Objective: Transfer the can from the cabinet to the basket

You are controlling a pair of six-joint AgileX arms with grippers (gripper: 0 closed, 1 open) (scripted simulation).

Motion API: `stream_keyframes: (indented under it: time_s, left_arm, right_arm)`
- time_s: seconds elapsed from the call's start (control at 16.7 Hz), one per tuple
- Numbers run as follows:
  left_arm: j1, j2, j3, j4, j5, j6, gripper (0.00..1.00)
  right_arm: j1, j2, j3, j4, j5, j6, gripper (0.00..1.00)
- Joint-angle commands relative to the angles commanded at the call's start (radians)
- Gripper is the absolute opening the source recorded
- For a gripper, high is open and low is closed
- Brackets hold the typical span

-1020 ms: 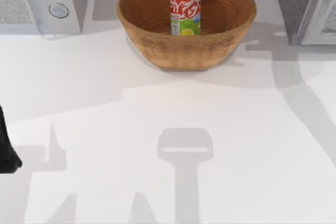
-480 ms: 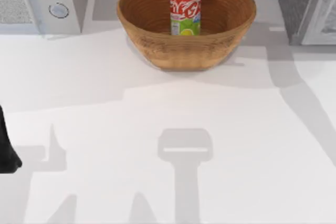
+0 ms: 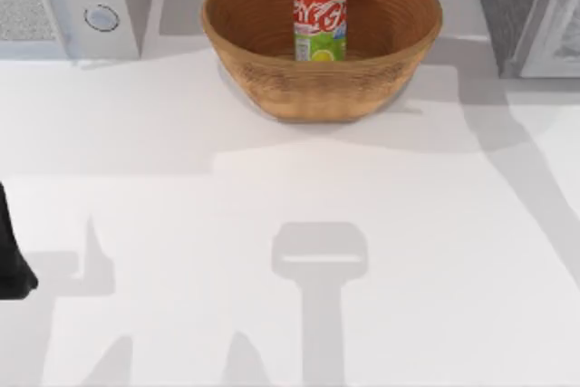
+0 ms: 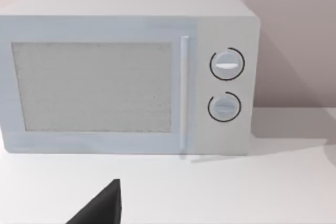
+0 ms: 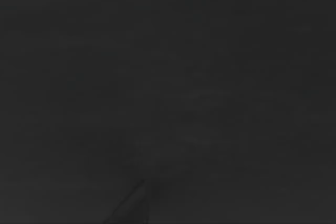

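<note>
- Already the can (image 3: 319, 18) stands upright inside the basket (image 3: 272, 88), at the upper centre of the top view, its long axis vertical and its script facing us.
- Judging from that, we take the transfer as done; nothing is left to carry.
- At the upper right corner of the frame sits the cabinet (image 3: 507, 6), beside the basket but apart from it, so our right arm would be the nearer one to both.
- Our right wrist view is dark.
- Our left arm (image 3: 11, 251) shows as a dark shape at the left edge of the top view, well apart from the can and low over the desk (image 3: 181, 224); its wrist camera faces the white appliance (image 4: 126, 77).
- Whether either gripper is released or clenched, we cannot tell.
</note>
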Motion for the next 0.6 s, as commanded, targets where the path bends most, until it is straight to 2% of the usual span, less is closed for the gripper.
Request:
stream_keyframes:
  time_s: [0.3,0.6]
  left_arm:
    - [0.000,0.000,0.000,0.000,0.000,0.000,1.00]
    - [0.000,0.000,0.000,0.000,0.000,0.000,1.00]
  right_arm:
    - [-0.020,-0.067,-0.104,0.014,-0.019,-0.002,1.00]
    - [-0.079,-0.304,-0.440,0.079,-0.087,-0.003,1.00]
